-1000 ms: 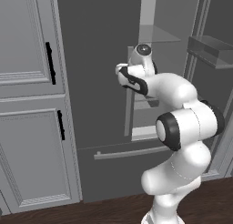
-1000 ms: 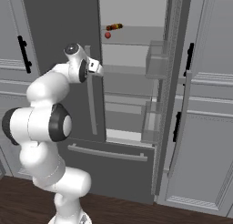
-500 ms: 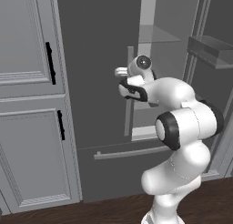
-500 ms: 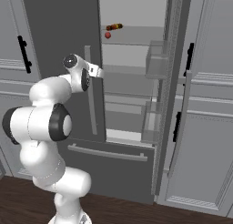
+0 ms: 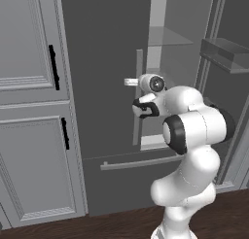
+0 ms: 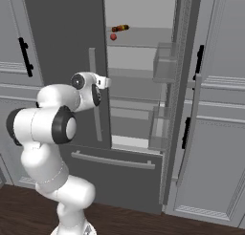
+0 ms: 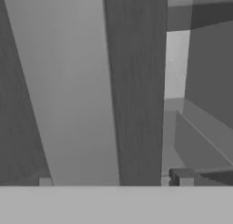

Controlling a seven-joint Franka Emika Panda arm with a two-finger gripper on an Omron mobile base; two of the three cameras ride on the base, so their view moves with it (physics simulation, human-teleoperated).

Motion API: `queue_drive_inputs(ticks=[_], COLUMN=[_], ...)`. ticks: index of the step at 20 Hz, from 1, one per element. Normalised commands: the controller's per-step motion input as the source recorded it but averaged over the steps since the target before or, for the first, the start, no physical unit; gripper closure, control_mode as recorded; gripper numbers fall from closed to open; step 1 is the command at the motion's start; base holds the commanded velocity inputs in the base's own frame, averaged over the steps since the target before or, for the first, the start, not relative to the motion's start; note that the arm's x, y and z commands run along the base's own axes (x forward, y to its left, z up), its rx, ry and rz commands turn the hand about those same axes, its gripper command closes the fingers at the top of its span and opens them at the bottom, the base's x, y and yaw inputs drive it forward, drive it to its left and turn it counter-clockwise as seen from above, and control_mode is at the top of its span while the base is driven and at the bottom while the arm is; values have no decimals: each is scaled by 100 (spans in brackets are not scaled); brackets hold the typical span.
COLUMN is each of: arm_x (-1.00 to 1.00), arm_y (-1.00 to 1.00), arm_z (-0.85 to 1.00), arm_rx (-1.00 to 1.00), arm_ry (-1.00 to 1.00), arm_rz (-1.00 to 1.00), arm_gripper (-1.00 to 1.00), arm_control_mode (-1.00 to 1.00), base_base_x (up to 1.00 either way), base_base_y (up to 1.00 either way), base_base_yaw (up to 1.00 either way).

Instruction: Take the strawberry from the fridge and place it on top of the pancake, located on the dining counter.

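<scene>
The strawberry (image 6: 113,37) sat on an upper glass shelf inside the fridge (image 6: 62,33), just below and beside the elongated dark red-and-orange item (image 6: 120,28), well above your gripper (image 6: 106,81). The fridge's right door stood swung open, its clear bins facing inward, while the left door looked closed. Your gripper hung by the left door's pale bar handle (image 7: 73,91), and you could not tell from these views whether its fingers were apart or together.

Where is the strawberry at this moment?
In the right base view, the strawberry lies on an upper shelf inside the open fridge, just below-left of the elongated dark item.
</scene>
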Motion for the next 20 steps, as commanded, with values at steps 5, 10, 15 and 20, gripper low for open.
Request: queue_drive_inputs(ticks=[5,10,15,20], arm_x=[4,-23,-71,-82], arm_y=[20,16,32,44], arm_z=[0,4,0,0], arm_rx=[-2,-9,-9,-10], arm_ry=[0,0,0,0], arm_rz=[-1,-8,-19,-42], arm_gripper=[100,100,100,100], arm_control_mode=[-100,-100,-100,-100], base_base_x=[0,0,0,0], base_base_y=[0,0,0,0], base_base_yaw=[0,0,0,0])
